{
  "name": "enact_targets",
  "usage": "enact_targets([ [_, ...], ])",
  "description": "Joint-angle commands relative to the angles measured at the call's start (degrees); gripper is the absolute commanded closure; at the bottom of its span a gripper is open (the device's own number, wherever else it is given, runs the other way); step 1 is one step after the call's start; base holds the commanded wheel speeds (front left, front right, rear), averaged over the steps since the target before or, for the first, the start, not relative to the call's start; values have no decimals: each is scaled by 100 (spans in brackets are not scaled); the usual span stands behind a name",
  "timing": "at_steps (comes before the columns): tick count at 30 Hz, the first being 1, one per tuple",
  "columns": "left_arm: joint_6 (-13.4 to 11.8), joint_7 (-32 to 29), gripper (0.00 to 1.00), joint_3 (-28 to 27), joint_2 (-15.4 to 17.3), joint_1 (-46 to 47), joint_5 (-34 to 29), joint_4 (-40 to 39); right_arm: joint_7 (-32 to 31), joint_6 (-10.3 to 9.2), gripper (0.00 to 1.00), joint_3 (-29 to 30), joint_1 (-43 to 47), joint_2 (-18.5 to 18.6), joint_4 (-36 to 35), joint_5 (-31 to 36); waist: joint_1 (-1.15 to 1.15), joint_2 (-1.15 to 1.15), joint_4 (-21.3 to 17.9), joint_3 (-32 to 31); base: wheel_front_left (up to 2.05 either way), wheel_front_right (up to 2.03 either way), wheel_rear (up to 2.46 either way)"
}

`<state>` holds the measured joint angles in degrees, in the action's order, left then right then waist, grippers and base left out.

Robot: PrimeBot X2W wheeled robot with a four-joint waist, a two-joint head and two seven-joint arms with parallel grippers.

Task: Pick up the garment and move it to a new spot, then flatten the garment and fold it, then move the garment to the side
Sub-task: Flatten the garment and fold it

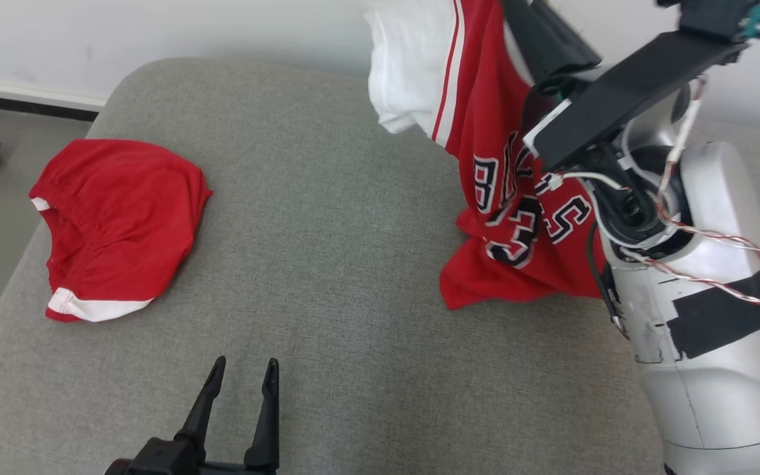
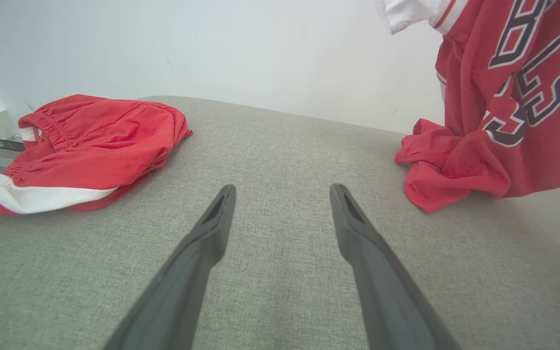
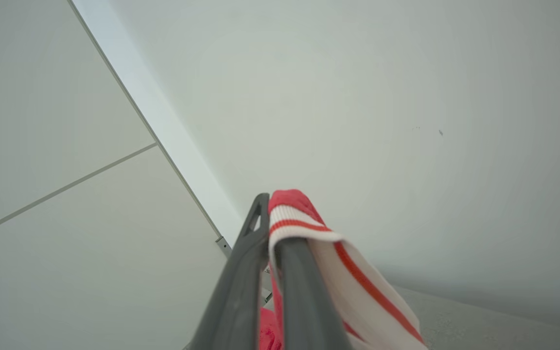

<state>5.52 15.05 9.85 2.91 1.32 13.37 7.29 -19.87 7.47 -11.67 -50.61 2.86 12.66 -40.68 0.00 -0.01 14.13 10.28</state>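
Note:
The garment (image 1: 479, 125) is a red jersey with white trim and dark lettering. It hangs raised at the far right, and its lower folds still rest on the grey padded table (image 1: 327, 251). My right gripper (image 3: 272, 214) is shut on the striped white and red edge of the garment (image 3: 304, 228), pointing up toward the wall. In the left wrist view the garment (image 2: 498, 107) drapes down at the upper right. My left gripper (image 1: 245, 373) stands open low over the table's front, with nothing between its fingers (image 2: 212, 228), well left of the garment.
Red shorts (image 1: 119, 224) with white trim lie crumpled at the table's left edge, also seen as red shorts (image 2: 90, 146) left of my left gripper. My right forearm (image 1: 710, 316) rises at the right. A white wall stands behind the table.

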Motion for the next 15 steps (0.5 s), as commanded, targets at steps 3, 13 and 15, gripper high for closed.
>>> enact_targets([
  [3, -37, 19, 0, -79, -4, -142, -32, 0, 446, 5, 100, 299, -9, 8, -278, -75, 0, 1, -147, -164, 0, 0, 0],
  [13, 7, 19, 0, -90, -4, -201, -24, -64, 292, 5, 100, 2694, 1385, 5, -134, 921, 0, 1, -330, -170, 0, 0, 0],
  [15, 12, 19, 0, -77, -4, -191, -22, -62, 284, 5, 100, 2997, 1610, 6, -120, 1053, 0, 1, -343, -157, 0, 0, 0],
])
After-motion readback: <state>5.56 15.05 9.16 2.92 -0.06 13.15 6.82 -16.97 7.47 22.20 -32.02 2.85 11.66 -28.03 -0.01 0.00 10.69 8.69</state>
